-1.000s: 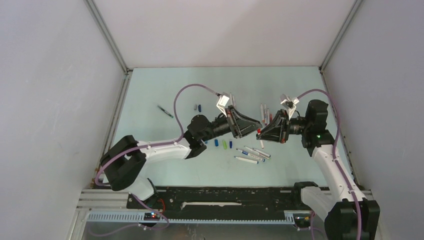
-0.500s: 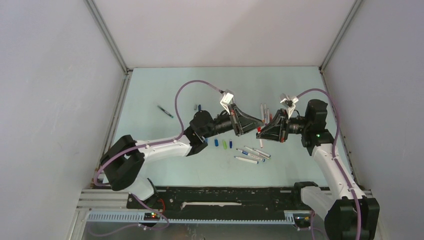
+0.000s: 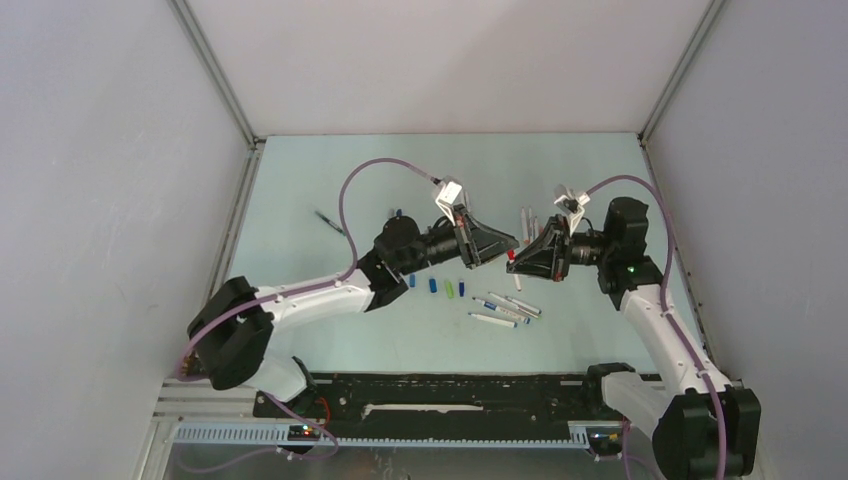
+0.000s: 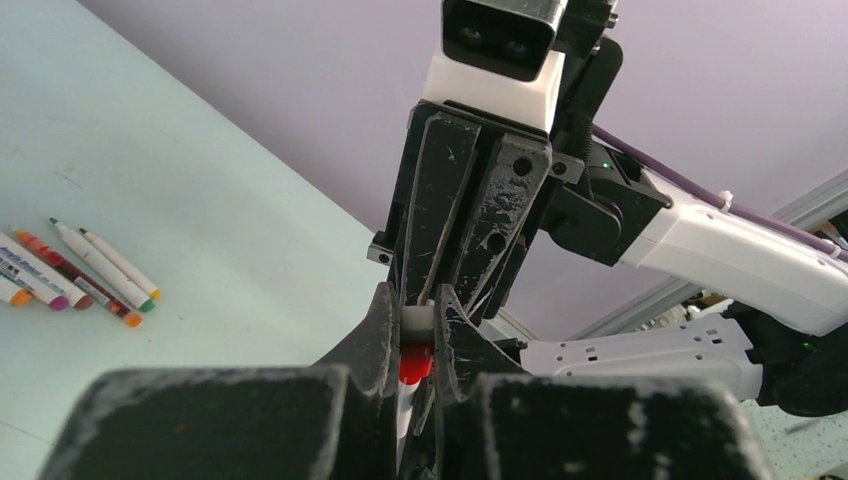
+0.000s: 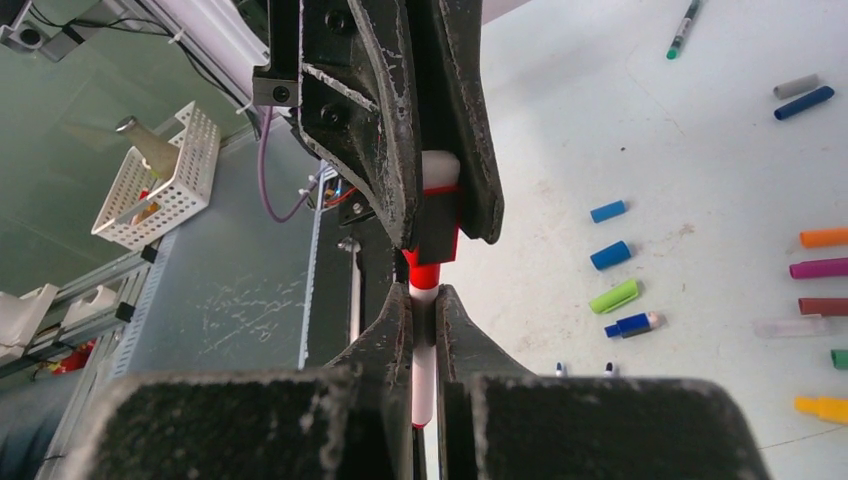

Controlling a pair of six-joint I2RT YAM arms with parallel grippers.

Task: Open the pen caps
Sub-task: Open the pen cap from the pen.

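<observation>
pale green table (image 4: 170,190); wrist views show what the top view blurs: left gripper (image 4: 415,350) pinches a glossy red cap (image 5: 430,268), right gripper (image 5: 424,310) clamps its white barrel (image 5: 424,385).

The left gripper (image 3: 503,246) and right gripper (image 3: 517,262) meet tip to tip above the table (image 3: 330,330), a pen (image 5: 424,375) between them with its cap (image 4: 414,362) toward the back; loose caps (image 3: 440,287) lie in a row near-left of them, a pen cluster (image 3: 507,308) near, other pens (image 3: 528,222) behind, a lone pen (image 3: 328,221) far-left.

Top view looks down from behind; wrist views face each other, sharing the red cap (image 5: 424,272).
</observation>
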